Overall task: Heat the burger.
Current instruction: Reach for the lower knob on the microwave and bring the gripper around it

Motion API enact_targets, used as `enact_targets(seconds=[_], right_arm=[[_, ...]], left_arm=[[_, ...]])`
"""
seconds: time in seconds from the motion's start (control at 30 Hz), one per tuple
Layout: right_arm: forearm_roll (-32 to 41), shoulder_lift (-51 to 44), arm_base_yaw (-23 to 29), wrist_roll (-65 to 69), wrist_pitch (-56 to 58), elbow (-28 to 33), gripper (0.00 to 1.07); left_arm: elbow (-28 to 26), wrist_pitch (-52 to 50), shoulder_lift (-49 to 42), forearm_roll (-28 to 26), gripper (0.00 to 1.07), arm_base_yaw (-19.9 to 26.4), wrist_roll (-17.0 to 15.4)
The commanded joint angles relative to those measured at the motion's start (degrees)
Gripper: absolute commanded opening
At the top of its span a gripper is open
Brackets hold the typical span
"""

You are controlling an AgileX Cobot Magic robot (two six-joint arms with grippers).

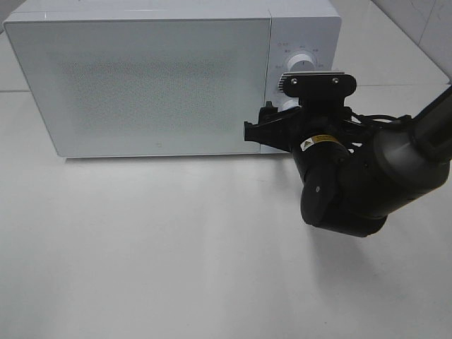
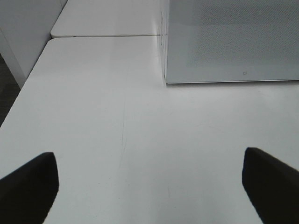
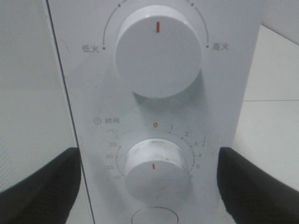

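Note:
The burger is hidden; no view shows it. A white microwave stands at the back of the table with its door shut. My right gripper is pushed up to its control panel. In the right wrist view this gripper is open, its dark fingers standing wide on either side of the lower timer knob without touching it. The power knob sits above. My left gripper hangs open over the bare tabletop, nothing between its fingers, off to the microwave's left front corner.
The white table stretches out in front of the microwave. A round button shows below the timer knob. In the left wrist view the table edge drops to a dark floor, and a second table surface lies behind.

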Motion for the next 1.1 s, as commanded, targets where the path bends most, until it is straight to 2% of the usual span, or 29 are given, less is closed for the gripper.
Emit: enact_targets(seconds=[0.03, 0.17, 0.4, 1.1], right_arm=[[-1.26, 1.32, -0.92, -0.29, 0.29, -1.83, 0.76], [-1.66, 1.78, -0.97, 0.11, 0.46, -2.29, 0.76], [-3.90, 1.78, -4.18, 2.23, 0.40, -2.29, 0.76], [-6.99, 3.27, -4.13, 5.10, -0.06, -2.29, 0.76]], left_arm=[[0.34, -0.17, -1.43, -0.52, 1.00, 0.06, -0.40], [0.34, -0.17, -1.38, -0.52, 1.00, 0.06, -0.40], [0.34, -0.17, -1.38, -0.46, 1.00, 0.06, -0.40], [0.34, -0.17, -1.38, -0.52, 1.00, 0.06, -0.40]])
